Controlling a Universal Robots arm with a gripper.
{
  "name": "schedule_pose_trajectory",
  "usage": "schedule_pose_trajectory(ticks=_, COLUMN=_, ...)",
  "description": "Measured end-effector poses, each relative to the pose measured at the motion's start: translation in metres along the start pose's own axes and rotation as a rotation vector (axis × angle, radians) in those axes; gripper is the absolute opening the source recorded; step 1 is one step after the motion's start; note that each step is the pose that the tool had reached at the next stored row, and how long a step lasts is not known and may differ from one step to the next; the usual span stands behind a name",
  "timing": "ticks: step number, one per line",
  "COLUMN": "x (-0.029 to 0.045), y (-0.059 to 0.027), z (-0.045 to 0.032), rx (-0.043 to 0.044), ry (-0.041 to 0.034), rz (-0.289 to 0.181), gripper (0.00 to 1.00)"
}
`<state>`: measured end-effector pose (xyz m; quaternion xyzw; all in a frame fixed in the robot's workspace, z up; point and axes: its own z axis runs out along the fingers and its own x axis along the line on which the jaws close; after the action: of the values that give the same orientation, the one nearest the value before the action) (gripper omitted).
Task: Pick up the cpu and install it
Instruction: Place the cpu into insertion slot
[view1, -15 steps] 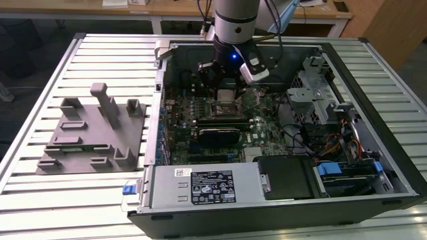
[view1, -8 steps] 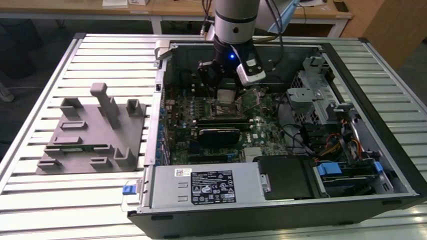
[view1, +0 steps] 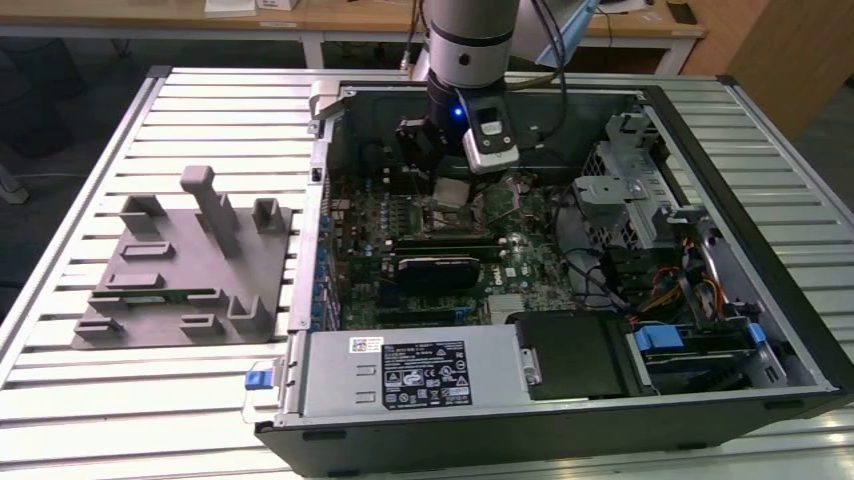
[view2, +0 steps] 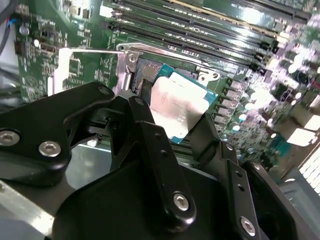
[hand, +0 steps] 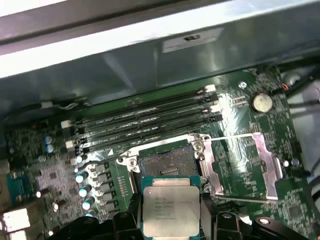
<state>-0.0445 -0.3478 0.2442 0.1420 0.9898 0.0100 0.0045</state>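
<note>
My gripper is shut on the cpu, a small square chip with a silvery top and a thin green rim. One black finger presses on each side of it. The cpu hangs just above the motherboard, beside the open socket, which shows a dark contact field. The socket's metal load plate is flipped open to one side. In the exterior view the gripper sits low inside the open computer case, over the socket.
A grey tray with upright holders lies on the slatted table at the exterior view's left. Memory slots run close to the socket. The case wall, power supply and drive cage ring the board.
</note>
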Motion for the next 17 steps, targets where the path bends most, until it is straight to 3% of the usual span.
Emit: schedule_pose_trajectory(ticks=17, x=0.0000, y=0.0000, z=0.0006, rx=0.0019, ry=-0.0065, rz=0.309, gripper=0.54)
